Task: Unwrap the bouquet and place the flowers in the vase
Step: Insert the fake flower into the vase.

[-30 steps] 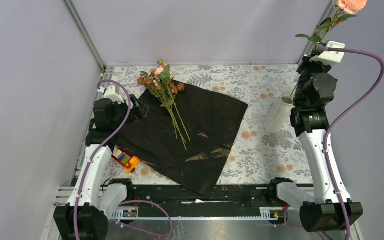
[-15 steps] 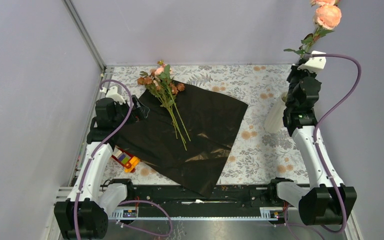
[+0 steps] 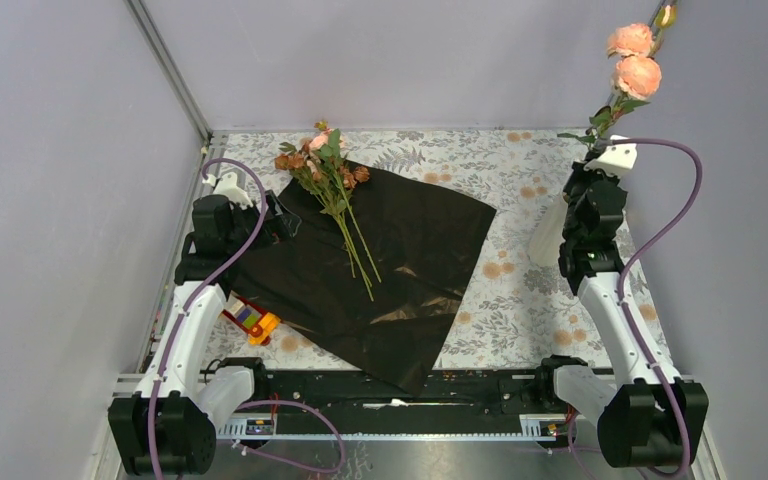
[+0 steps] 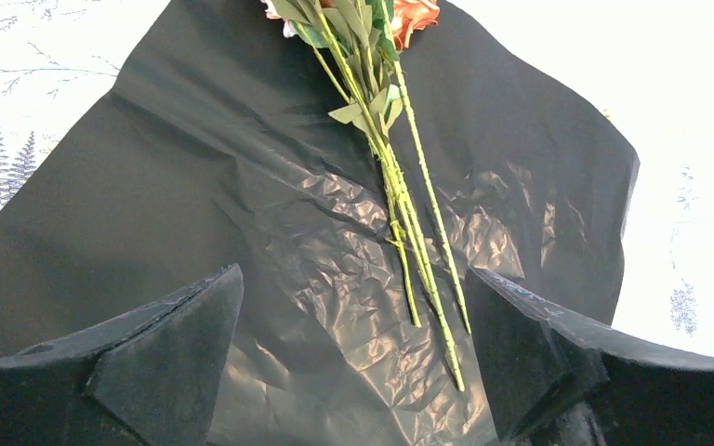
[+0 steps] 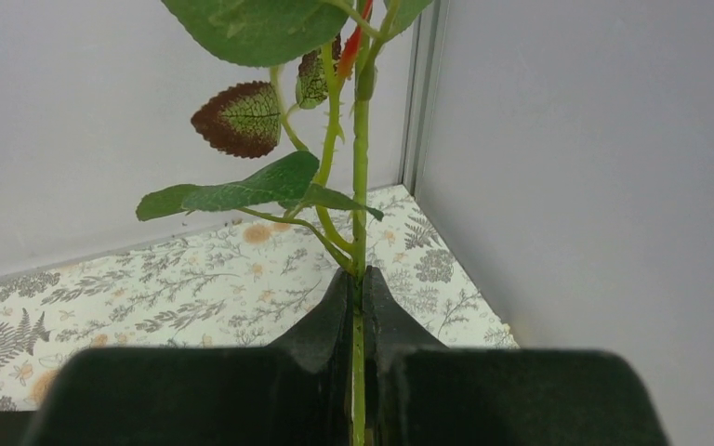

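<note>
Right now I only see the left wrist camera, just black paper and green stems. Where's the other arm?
Observer: The right arm is at the far right corner, its jaws shut on one rose stem, held upright.
Operator: Does it have flowers on top?
Observer: Yes, two peach-pink roses, high above the arm.
Operator: Where's the vase?
Observer: The white vase sits just left of that arm, which hides its mouth.

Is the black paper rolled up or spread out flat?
Spread out. The black paper lies open on the table, crinkled but unrolled, with loose flowers lying on top of it.
</note>
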{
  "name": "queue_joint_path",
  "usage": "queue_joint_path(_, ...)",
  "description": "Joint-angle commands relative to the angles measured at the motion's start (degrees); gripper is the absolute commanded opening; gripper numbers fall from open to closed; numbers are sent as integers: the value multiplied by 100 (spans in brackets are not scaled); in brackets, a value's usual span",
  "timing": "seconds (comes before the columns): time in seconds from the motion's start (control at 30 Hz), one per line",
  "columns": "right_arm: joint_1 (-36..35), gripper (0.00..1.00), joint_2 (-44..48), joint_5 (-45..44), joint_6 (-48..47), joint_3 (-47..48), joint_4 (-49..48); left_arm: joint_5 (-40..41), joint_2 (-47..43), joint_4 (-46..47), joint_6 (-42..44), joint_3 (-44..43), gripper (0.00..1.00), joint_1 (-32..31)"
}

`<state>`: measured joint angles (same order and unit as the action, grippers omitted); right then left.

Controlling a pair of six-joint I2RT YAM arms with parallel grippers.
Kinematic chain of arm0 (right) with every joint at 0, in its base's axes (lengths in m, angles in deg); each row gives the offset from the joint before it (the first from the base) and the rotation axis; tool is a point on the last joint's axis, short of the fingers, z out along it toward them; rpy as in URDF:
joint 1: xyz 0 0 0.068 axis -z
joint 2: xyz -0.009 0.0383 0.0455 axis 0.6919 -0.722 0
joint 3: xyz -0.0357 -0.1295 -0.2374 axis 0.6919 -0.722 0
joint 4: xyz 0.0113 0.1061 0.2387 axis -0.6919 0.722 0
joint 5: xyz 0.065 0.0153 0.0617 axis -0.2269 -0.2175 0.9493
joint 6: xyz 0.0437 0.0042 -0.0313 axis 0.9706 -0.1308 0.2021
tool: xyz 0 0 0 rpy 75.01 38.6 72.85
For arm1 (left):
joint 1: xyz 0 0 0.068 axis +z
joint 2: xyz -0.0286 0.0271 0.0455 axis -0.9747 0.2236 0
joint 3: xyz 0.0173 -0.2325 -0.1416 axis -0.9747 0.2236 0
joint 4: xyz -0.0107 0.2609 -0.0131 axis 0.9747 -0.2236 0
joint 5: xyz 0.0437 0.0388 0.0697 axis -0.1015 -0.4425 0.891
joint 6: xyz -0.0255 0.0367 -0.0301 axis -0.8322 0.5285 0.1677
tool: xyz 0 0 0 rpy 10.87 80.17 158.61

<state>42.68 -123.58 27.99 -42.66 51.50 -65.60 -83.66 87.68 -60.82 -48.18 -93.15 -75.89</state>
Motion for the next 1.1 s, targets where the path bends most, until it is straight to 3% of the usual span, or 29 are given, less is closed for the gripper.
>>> queue_joint_path(0.0, 31, 0, 216, -252, 167, -203, -435, -143, -14, 198, 28, -69, 95, 24)
queue_joint_path(0.33, 30, 0, 262, -252, 401, -584, -282, -164, -22, 210, -33, -60, 96, 22)
queue_joint_path(0.5, 30, 5, 285, -239, 466, -670, -148, -182, -5, 238, -81, -42, 96, 29)
queue_joint_path(1.07, 31, 35, 543, -79, 611, -824, 147, -362, 4, 302, -179, -50, 96, 26)
